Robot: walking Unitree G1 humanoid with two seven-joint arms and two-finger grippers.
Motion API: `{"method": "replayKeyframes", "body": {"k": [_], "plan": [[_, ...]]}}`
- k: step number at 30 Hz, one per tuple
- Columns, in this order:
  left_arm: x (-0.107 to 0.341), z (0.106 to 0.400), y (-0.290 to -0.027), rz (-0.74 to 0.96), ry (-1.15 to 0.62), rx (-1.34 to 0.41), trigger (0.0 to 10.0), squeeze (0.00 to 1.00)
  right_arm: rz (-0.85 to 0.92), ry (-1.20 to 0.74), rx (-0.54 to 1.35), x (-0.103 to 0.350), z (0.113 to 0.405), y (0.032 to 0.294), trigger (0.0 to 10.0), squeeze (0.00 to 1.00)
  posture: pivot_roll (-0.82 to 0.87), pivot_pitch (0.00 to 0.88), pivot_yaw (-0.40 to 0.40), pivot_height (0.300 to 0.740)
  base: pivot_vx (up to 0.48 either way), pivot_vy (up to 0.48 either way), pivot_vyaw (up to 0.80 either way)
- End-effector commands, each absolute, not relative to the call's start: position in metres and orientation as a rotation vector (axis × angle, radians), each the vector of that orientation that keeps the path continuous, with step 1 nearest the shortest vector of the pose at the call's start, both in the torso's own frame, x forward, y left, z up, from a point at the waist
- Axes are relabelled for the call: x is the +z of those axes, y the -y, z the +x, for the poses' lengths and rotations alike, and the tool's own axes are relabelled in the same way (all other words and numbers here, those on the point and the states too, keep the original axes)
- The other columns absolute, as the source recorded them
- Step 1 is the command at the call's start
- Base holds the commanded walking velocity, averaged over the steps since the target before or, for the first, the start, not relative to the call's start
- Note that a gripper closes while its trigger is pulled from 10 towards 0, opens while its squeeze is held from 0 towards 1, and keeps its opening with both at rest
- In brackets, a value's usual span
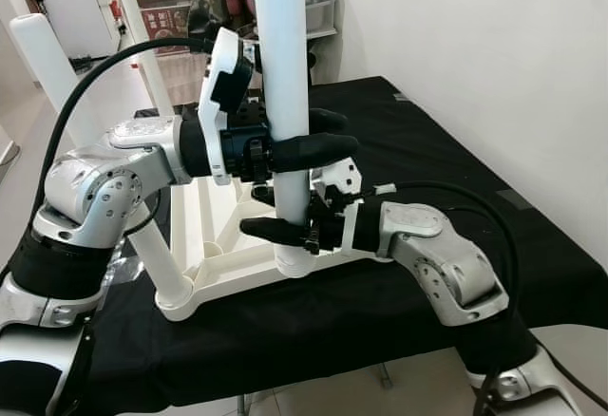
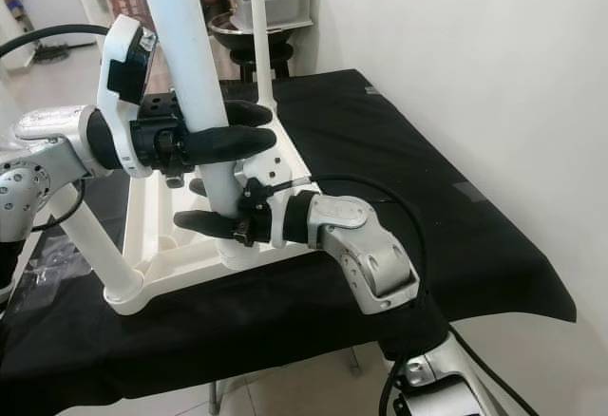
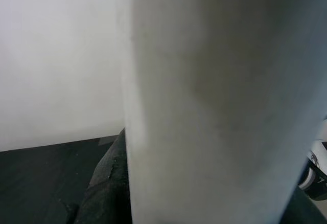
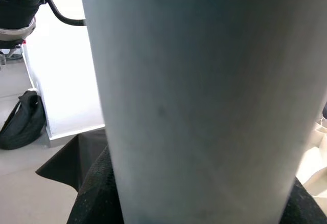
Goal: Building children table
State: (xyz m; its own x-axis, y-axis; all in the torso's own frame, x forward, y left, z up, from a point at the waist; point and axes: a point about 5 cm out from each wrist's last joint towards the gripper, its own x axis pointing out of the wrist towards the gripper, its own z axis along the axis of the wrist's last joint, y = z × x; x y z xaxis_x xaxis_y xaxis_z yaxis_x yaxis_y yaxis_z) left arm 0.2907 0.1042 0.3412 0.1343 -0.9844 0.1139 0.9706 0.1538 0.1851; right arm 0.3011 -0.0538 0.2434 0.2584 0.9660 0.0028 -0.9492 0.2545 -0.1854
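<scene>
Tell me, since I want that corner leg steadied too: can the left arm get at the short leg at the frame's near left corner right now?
Probably not: the left gripper is clamped on the upright leg, with the short leg below its forearm.

A black cloth [image 1: 532, 255] covers the work surface beside a white wall [image 1: 475, 46], with storage drawers [image 1: 318, 8] behind.

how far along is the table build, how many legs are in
At least two other legs, one at the near corner, already stand on the upturned white tabletop. In hand: the left gripper and right gripper clasp an upright white leg away from its corner socket. Seating it remains.
</scene>
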Motion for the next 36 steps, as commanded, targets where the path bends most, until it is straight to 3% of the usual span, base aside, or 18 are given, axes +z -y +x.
{"method": "replayKeyframes", "body": {"k": [1,5,6,10,13,15,16,17,19,22,27,29,30,31,32,36], "plan": [[0.353,0.283,-0.096,0.063,0.315,-1.475,0.0,0.0,-0.162,0.098,1.342,0.238,0.299,0.037,0.0,0.0,-0.06,0.032,0.035,0.74,0.0,0.0,0.0],[0.354,0.283,-0.097,0.062,0.329,-1.472,0.0,0.0,-0.164,0.094,1.335,0.237,0.299,0.037,0.0,0.0,-0.06,0.032,0.035,0.74,0.0,0.0,0.0],[0.355,0.281,-0.101,0.04,0.357,-1.483,10.0,1.0,-0.163,0.085,1.3,0.235,0.303,0.041,0.0,0.0,-0.06,0.029,0.037,0.74,0.0,0.0,0.0],[0.356,0.283,-0.106,0.026,0.374,-1.459,10.0,1.0,-0.16,0.078,1.265,0.234,0.306,0.044,0.0,0.0,-0.06,0.029,0.037,0.74,0.0,0.0,0.0],[0.36,0.292,-0.118,0.092,0.409,-1.304,10.0,1.0,-0.136,0.066,1.135,0.23,0.318,0.061,0.0,0.0,-0.06,0.03,0.034,0.74,0.0,0.0,0.0],[0.36,0.292,-0.118,0.092,0.409,-1.304,10.0,1.0,-0.136,0.066,1.135,0.23,0.318,0.061,0.0,0.0,-0.06,0.03,0.034,0.74,0.0,0.0,0.0],[0.365,0.299,-0.128,0.164,0.448,-1.152,10.0,1.0,-0.113,0.066,1.062,0.228,0.324,0.074,0.0,0.0,-0.06,0.03,0.034,0.74,0.0,0.0,0.0],[0.365,0.299,-0.128,0.164,0.448,-1.152,10.0,1.0,-0.113,0.066,1.062,0.228,0.324,0.074,0.0,0.0,-0.06,0.03,0.034,0.74,0.0,0.0,0.0],[0.378,0.309,-0.146,0.268,0.517,-0.909,10.0,1.0,-0.053,0.09,0.959,0.227,0.329,0.095,0.0,0.0,-0.06,0.033,0.032,0.74,0.0,0.0,0.0],[0.392,0.314,-0.156,0.295,0.584,-0.757,10.0,1.0,-0.031,0.098,0.882,0.224,0.332,0.112,0.0,0.0,-0.06,0.034,0.033,0.74,0.0,0.0,0.0],[0.41,0.312,-0.161,0.293,0.686,-0.658,10.0,1.0,0.03,0.115,0.687,0.22,0.342,0.143,0.0,0.0,-0.06,0.035,0.033,0.74,0.0,0.0,0.0],[0.41,0.312,-0.161,0.293,0.686,-0.658,10.0,1.0,0.03,0.115,0.687,0.22,0.342,0.143,0.0,0.0,-0.06,0.035,0.033,0.74,0.0,0.0,0.0],[0.413,0.313,-0.163,0.287,0.703,-0.634,10.0,0.87,0.086,0.147,0.606,0.224,0.345,0.155,0.0,0.0,-0.06,0.037,0.036,0.74,0.0,0.0,0.0],[0.413,0.313,-0.163,0.287,0.703,-0.634,10.0,0.87,0.086,0.147,0.606,0.224,0.345,0.155,0.0,0.0,-0.06,0.037,0.036,0.74,0.0,0.0,0.0],[0.41,0.315,-0.162,0.272,0.699,-0.625,10.0,0.0,0.15,0.191,0.507,0.229,0.349,0.169,0.0,0.0,-0.06,0.037,0.037,0.74,0.0,0.0,0.0],[0.4,0.318,-0.159,0.254,0.678,-0.619,10.0,0.0,0.213,0.231,0.412,0.234,0.352,0.181,0.0,0.0,-0.07,0.038,0.037,0.74,0.0,0.0,0.0]]}}
